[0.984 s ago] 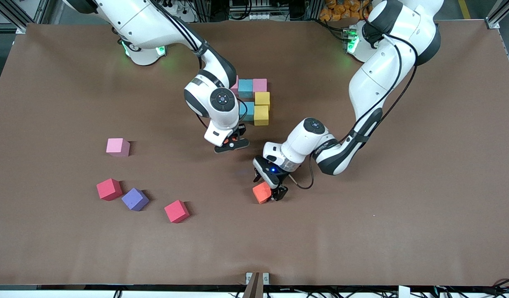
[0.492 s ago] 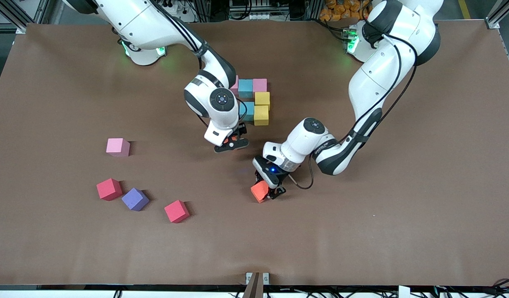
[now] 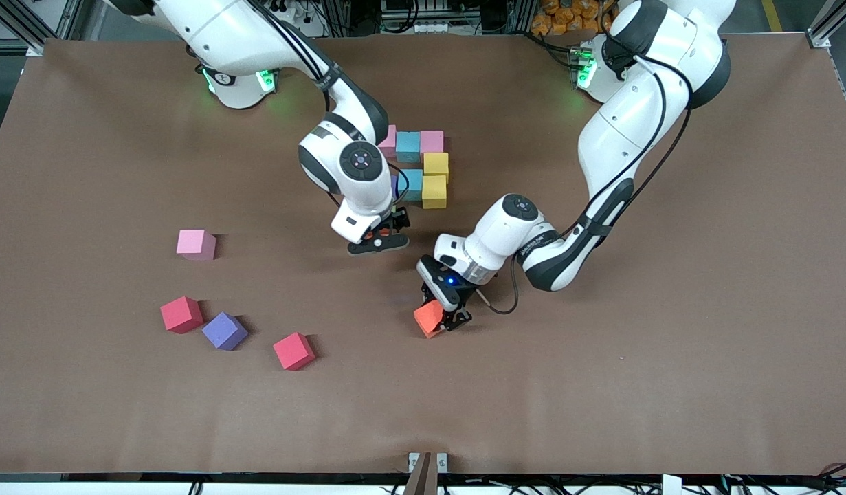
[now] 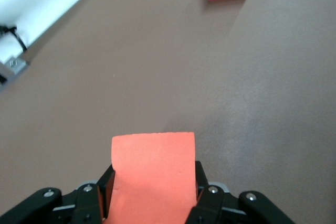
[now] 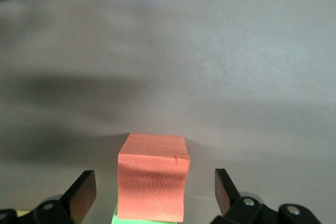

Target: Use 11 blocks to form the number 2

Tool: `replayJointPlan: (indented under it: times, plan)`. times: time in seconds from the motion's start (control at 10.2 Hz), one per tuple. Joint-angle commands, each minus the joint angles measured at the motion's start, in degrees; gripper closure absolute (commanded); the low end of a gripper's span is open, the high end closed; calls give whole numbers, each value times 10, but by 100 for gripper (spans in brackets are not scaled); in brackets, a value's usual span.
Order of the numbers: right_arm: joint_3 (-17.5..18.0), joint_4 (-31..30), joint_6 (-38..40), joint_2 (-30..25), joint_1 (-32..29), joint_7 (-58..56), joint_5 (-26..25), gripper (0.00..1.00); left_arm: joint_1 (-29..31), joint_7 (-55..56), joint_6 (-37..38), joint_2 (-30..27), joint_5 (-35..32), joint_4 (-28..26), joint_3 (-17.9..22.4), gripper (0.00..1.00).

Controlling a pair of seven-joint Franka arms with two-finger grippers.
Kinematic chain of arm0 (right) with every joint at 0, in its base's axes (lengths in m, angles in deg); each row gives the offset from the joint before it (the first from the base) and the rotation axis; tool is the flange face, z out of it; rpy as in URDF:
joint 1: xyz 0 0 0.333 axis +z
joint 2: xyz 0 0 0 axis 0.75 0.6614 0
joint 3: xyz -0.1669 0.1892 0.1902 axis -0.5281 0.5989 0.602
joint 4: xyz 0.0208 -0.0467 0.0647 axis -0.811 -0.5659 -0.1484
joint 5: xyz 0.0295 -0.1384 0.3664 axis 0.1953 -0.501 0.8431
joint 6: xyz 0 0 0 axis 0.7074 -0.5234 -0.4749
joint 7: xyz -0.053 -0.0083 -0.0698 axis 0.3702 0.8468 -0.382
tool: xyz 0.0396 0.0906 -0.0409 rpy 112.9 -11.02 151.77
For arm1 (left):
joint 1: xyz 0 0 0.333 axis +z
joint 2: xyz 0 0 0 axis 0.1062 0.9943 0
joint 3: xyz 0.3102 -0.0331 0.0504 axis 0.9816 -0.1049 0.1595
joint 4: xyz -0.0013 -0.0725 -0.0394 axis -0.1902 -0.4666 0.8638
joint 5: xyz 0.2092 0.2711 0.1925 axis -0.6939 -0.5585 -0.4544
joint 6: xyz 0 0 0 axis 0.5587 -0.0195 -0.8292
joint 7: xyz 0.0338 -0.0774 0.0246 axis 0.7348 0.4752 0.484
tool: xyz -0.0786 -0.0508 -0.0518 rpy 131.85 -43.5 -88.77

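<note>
The left gripper has closed on an orange cube, while the right gripper has opened wide, leaving a second orange cube placed for the 2.

Even overhead light falls on the matte brown table, leaving soft short shadows (no glare); the right wrist view is hazy at its edges.

- A brown bench carries loose foam cubes.
- Toward the right arm's end: a pink cube, two red cubes, and a purple cube between them.
- Near the robots' bases: touching pink, blue and yellow cubes, a cluster.
</note>
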State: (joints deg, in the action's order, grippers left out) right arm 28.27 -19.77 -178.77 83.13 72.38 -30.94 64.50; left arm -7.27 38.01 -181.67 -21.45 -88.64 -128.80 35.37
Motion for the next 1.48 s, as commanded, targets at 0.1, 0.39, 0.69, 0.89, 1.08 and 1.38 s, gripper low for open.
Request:
replayJointPlan:
  times: [0.1, 0.39, 0.69, 0.89, 1.08, 1.38]
  plan:
    - [15, -11, 41, -65, -60, 11, 28, 0, -17, 5, -94, -9, -43, -8, 9, 100]
    - [13, -2, 88, -68, -151, -70, 27, 0, -33, 7, -187, -3, -41, -28, 46, 100]
    - [9, 30, 63, -34, -218, -296, 22, 0, -36, 53, -274, -6, -48, -56, 51, 100]
    - [-6, 90, 60, 22, -233, -446, 18, 0, -34, 65, -274, -23, -52, -97, 47, 100]
    - [-33, 120, 38, 54, -233, -527, 16, 0, -36, 78, -272, -33, -49, -102, 41, 100]
    - [-59, 121, 1, 77, -234, -580, 20, 0, -46, 94, -109, -64, 64, -54, -29, 100]
